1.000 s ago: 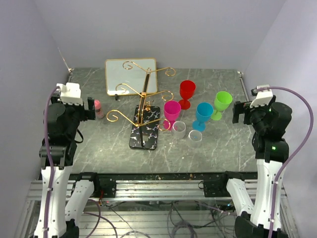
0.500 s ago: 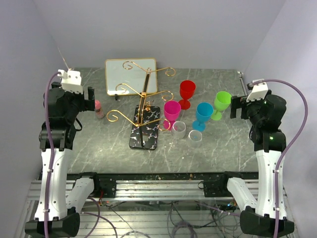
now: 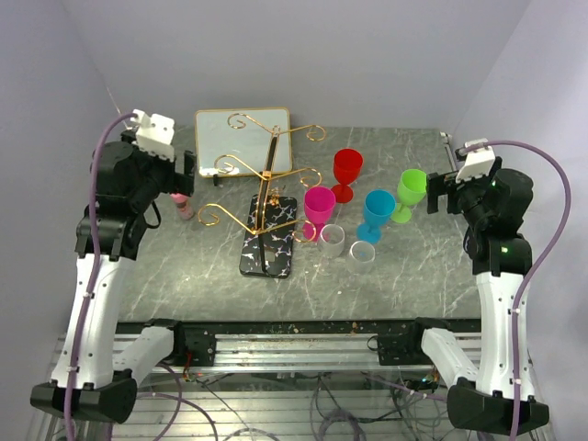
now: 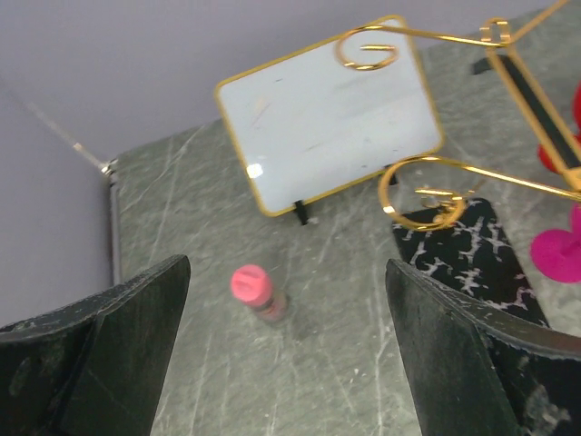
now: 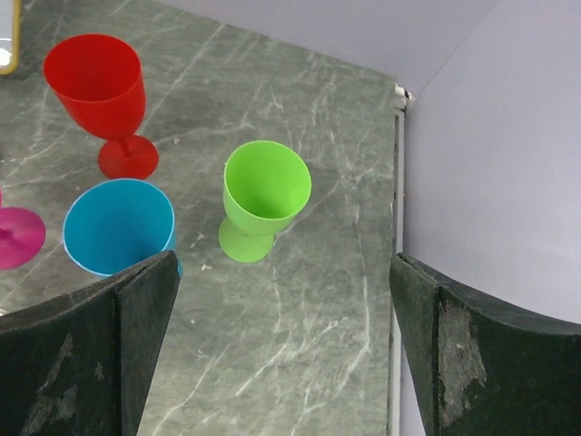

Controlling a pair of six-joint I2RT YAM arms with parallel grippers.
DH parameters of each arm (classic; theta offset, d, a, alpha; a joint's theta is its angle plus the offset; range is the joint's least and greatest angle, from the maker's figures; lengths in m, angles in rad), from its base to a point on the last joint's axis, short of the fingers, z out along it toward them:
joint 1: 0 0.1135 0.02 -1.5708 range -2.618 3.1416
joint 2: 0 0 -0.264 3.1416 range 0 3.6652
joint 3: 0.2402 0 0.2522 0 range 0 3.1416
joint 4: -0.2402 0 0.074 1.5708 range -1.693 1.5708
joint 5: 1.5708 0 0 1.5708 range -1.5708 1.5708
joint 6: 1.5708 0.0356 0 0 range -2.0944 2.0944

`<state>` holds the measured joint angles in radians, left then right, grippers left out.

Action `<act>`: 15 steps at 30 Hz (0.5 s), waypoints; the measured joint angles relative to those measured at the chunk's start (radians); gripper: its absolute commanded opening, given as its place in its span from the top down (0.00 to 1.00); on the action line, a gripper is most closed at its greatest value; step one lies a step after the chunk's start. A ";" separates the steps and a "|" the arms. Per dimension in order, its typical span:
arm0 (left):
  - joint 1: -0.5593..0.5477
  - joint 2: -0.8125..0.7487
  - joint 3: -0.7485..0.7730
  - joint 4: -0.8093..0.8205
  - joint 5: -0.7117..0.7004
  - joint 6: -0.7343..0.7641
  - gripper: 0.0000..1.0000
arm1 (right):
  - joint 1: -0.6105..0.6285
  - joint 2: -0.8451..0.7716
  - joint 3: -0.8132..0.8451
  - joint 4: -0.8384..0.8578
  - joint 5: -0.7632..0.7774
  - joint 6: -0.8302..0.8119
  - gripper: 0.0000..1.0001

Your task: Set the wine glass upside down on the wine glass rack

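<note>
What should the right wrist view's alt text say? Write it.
A green glass stands upright on a grey marbled table, ahead of the open right gripper. Left of it stand a blue glass and a red glass, both upright.

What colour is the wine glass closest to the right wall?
That glass is bright green. The right wrist view shows it best.
</note>
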<state>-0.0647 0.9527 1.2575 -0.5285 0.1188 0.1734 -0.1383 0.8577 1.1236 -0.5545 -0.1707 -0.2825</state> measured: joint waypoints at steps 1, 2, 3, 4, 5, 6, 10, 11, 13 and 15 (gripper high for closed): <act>-0.027 0.008 0.009 -0.001 -0.001 0.006 0.01 | 0.001 0.002 0.000 0.005 -0.014 -0.011 0.00; -0.057 0.018 0.018 -0.002 -0.003 0.011 0.00 | 0.001 0.004 0.000 0.011 -0.032 -0.022 0.00; -0.087 0.030 0.028 -0.004 -0.003 0.016 0.00 | 0.001 0.007 0.000 0.015 -0.052 -0.033 0.00; -0.119 0.046 0.043 -0.010 -0.005 0.023 0.01 | 0.002 0.010 -0.002 0.022 -0.074 -0.045 0.00; -0.145 0.063 0.059 -0.018 -0.005 0.026 0.02 | 0.002 0.014 -0.006 0.029 -0.094 -0.053 0.00; -0.170 0.083 0.079 -0.028 -0.005 0.029 0.03 | 0.002 0.018 -0.011 0.035 -0.117 -0.063 0.00; -0.235 0.182 0.174 -0.049 -0.001 0.014 0.05 | 0.003 0.026 -0.066 0.075 -0.212 -0.094 0.00; -0.245 0.202 0.192 -0.049 -0.001 0.009 0.05 | 0.003 0.026 -0.080 0.079 -0.230 -0.097 0.00; -0.279 0.264 0.248 -0.061 -0.002 -0.006 0.05 | 0.003 0.023 -0.128 0.108 -0.273 -0.102 0.00; -0.325 0.334 0.318 -0.072 -0.007 -0.019 0.05 | 0.003 0.015 -0.182 0.135 -0.301 -0.096 0.00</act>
<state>-0.3893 1.2865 1.5753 -0.6006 0.1120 0.1543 -0.1349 0.8730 0.9413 -0.4198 -0.4717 -0.3786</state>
